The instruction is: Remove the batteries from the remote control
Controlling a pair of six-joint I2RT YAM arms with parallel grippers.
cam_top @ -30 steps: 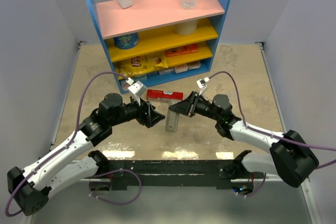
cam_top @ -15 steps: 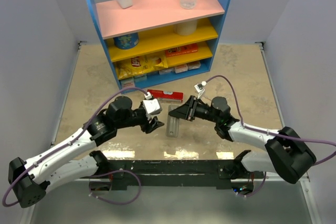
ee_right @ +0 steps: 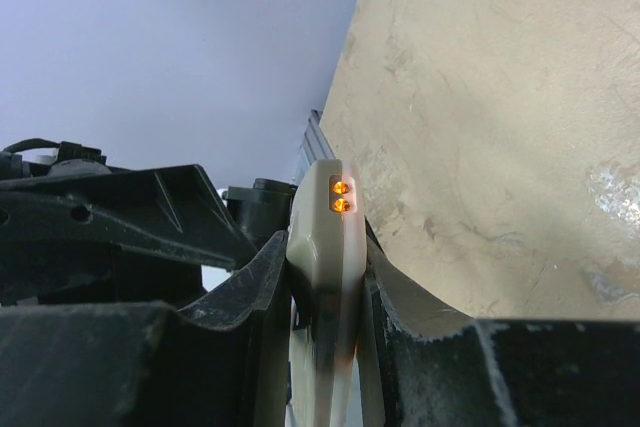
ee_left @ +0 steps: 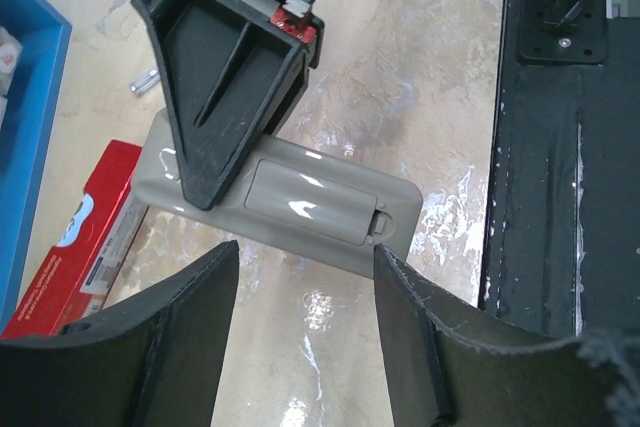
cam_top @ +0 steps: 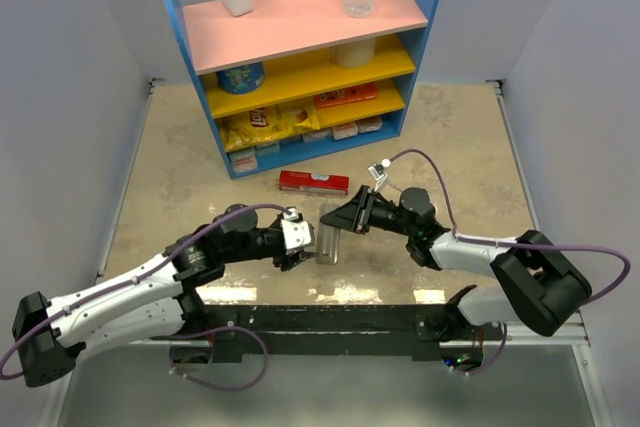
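Observation:
The remote control (cam_top: pixel 327 239) is a grey-beige bar held on edge above the table. My right gripper (cam_top: pixel 342 218) is shut on its far end. In the right wrist view the remote (ee_right: pixel 322 247) sits pinched between my fingers (ee_right: pixel 250 297), two orange lights glowing at its tip. My left gripper (cam_top: pixel 304 245) is open, right by the remote's left side and near end. In the left wrist view the remote's back (ee_left: pixel 300 197) faces me with its battery cover (ee_left: pixel 312 199) shut, just beyond my open left gripper (ee_left: pixel 305 259). The batteries are hidden.
A flat red box (cam_top: pixel 314 182) lies on the table just behind the remote and also shows in the left wrist view (ee_left: pixel 85 237). A blue shelf unit (cam_top: pixel 300 57) stands at the back. The black mounting rail (cam_top: pixel 330 315) runs along the near edge.
My left arm has swung nearer and to the right, bringing its open gripper up to the remote's near end. My right gripper has lowered slightly with the remote.

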